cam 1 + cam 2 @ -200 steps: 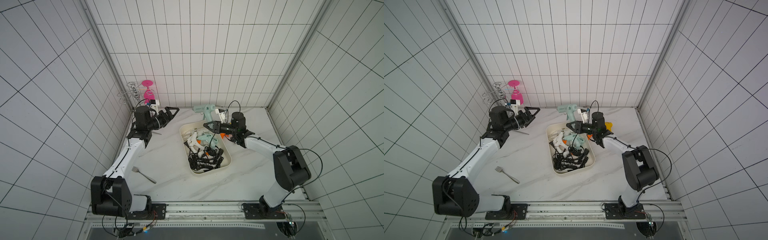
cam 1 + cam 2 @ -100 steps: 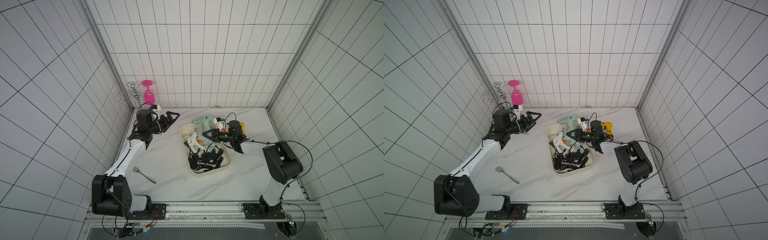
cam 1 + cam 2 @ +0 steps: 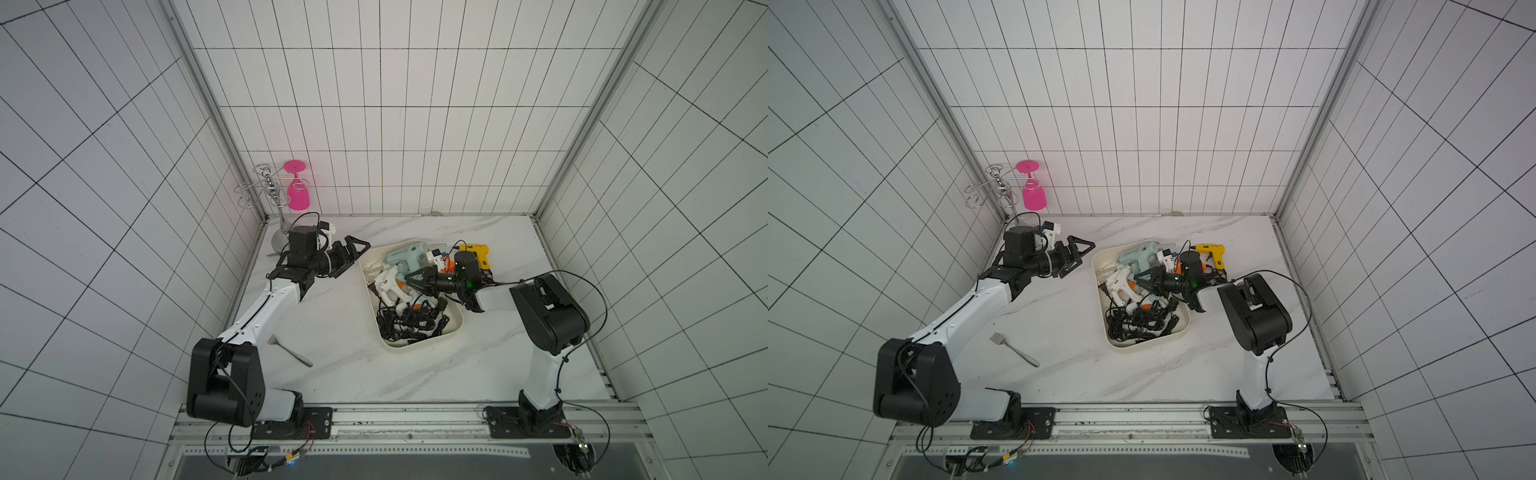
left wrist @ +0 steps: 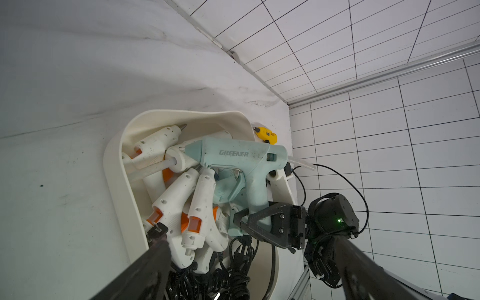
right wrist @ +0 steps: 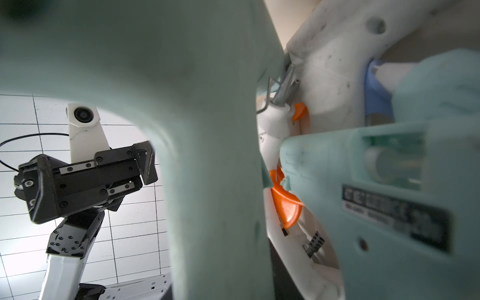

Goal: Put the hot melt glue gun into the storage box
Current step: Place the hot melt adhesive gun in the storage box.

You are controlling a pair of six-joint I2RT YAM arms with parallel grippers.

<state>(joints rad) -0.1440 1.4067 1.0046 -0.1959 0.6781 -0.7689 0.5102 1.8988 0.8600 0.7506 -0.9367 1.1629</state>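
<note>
— Well, where's the mint-green glue gun (image 4: 233, 155)?
— Atop the white glue guns (image 4: 179, 197) at the far end of the storage box (image 3: 415, 347); the right gripper (image 4: 242, 222) pinches its handle.
— And the left gripper (image 3: 360, 248)?
— Spread wide, empty, just left of the box.

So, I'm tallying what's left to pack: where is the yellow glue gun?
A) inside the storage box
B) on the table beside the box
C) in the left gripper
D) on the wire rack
B: the yellow glue gun lies on the table just outside the storage box, beyond its rim.
</note>
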